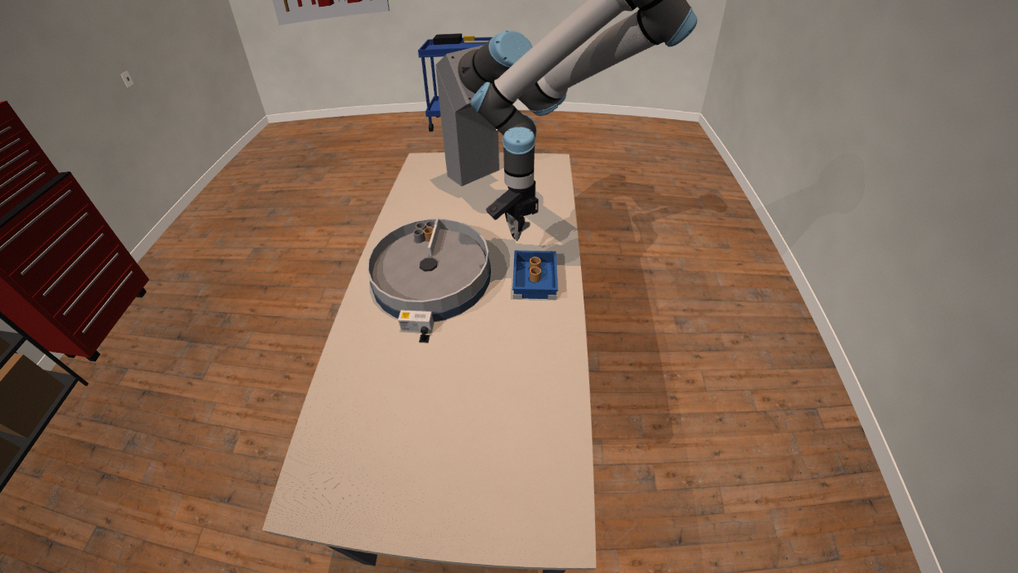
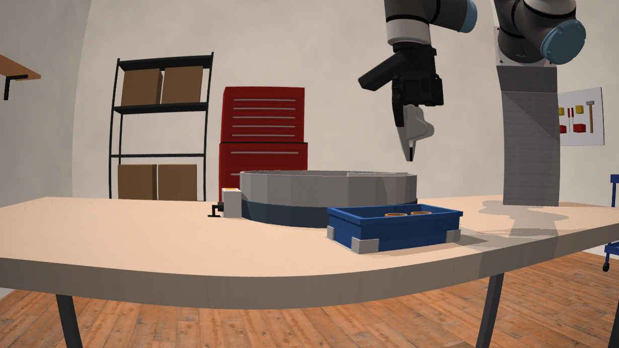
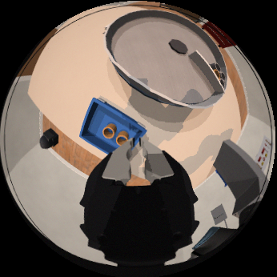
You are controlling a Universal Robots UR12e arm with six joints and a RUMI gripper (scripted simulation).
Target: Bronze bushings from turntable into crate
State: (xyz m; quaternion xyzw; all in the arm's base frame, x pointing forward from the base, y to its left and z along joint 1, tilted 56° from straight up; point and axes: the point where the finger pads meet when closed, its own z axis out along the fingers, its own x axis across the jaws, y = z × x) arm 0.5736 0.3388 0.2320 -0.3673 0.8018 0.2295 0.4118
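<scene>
Bronze bushings stand in the blue crate, beneath a closed tool.
Top: another bronze bushing sits among steel bushings on the turntable. Exterior: the tool hangs above the worktop. Wrist: its tips nearly meet, gripping nothing.

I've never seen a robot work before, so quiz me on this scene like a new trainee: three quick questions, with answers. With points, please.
1. True or false: the gripper (image 1: 516, 236) (image 2: 409, 160) (image 3: 136, 138) is holding a bushing.
2. How many bronze bushings stand in the blue crate (image 1: 534, 292) (image 2: 406, 233) (image 3: 89, 120)?
3. Fill in the blank: at least one bronze bushing remains on the ____.

Key: 1. False. 2. Two. 3. Turntable (image 1: 398, 274) (image 2: 303, 190) (image 3: 140, 52).
</scene>
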